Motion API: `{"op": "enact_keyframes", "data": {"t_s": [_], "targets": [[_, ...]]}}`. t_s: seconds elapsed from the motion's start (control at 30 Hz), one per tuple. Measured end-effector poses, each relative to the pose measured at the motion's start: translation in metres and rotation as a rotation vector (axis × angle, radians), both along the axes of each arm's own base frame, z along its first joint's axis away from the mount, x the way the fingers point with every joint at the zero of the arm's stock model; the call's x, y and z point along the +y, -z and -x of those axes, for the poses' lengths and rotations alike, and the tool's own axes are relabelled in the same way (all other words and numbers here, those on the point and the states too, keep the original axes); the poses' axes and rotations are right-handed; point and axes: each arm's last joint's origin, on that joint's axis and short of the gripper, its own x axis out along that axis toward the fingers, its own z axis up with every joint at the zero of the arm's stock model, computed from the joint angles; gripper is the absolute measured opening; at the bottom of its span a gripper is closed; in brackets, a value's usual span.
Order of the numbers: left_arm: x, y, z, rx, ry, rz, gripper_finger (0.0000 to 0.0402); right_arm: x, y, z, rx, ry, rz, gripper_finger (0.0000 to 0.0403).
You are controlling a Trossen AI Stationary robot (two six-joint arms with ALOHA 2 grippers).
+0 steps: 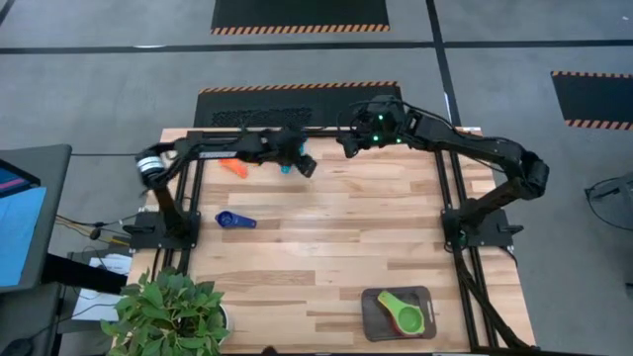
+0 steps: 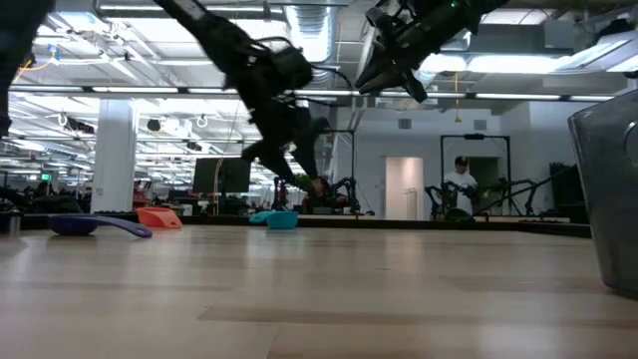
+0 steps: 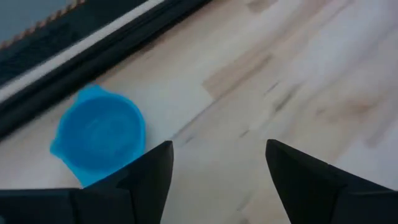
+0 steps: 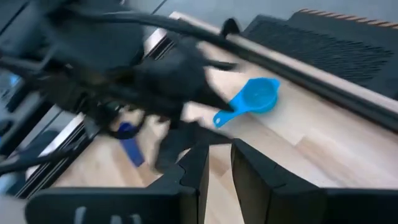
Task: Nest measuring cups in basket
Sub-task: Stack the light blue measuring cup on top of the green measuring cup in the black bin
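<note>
A light blue measuring cup point(image 1: 287, 168) point(image 3: 99, 134) sits upright on the table near the far edge, handle toward the table's middle point(image 4: 225, 116). My left gripper point(image 1: 305, 164) point(image 3: 217, 162) hovers open just beside it, one finger close to the rim, touching nothing. My right gripper point(image 1: 348, 146) point(image 4: 221, 155) hangs raised by the far edge, its fingers a narrow gap apart and empty. The orange cup point(image 1: 234, 167) and the dark blue cup point(image 1: 234, 220) lie on the table's left side. The dark grey basket point(image 1: 374, 318) at the near right holds the green, yellow and red cups point(image 1: 404, 314).
A potted plant point(image 1: 173, 311) stands at the near left corner. A dark frame rail point(image 3: 106, 56) runs along the far edge just behind the light blue cup. Bare wood point(image 1: 336, 237) lies between the cups and the basket. The two arms are close together over the far edge.
</note>
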Motion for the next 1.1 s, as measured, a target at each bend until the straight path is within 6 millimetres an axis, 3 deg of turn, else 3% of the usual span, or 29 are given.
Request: {"op": "enact_keyframes", "data": {"t_s": [0.2, 0.3, 0.4, 0.6, 0.9, 1.1], "targets": [[0.022, -0.011, -0.030, 0.312, -0.057, -0.046, 0.0246, 0.001, 0.002, 0.002, 0.009, -0.144, 0.003, 0.0092], [0.033, -0.015, -0.042, 0.351, -0.072, -0.030, 0.0246, 0.002, 0.005, 0.004, 0.049, -0.181, 0.011, 0.0092], [0.042, -0.006, -0.054, 0.327, -0.054, 0.041, 0.0246, 0.004, 0.009, 0.006, 0.094, -0.209, 0.013, 0.0092], [0.043, 0.020, -0.056, 0.393, -0.068, 0.147, 0.0246, 0.006, 0.014, 0.009, 0.151, -0.226, -0.002, 0.0092], [0.051, 0.022, -0.051, 0.449, -0.153, 0.056, 0.0246, 0.006, 0.014, 0.009, 0.161, -0.263, 0.050, 0.0092], [0.056, 0.034, -0.049, 0.402, -0.129, 0.121, 0.0246, 0.006, 0.014, 0.009, 0.162, -0.267, 0.056, 0.0092]]}}
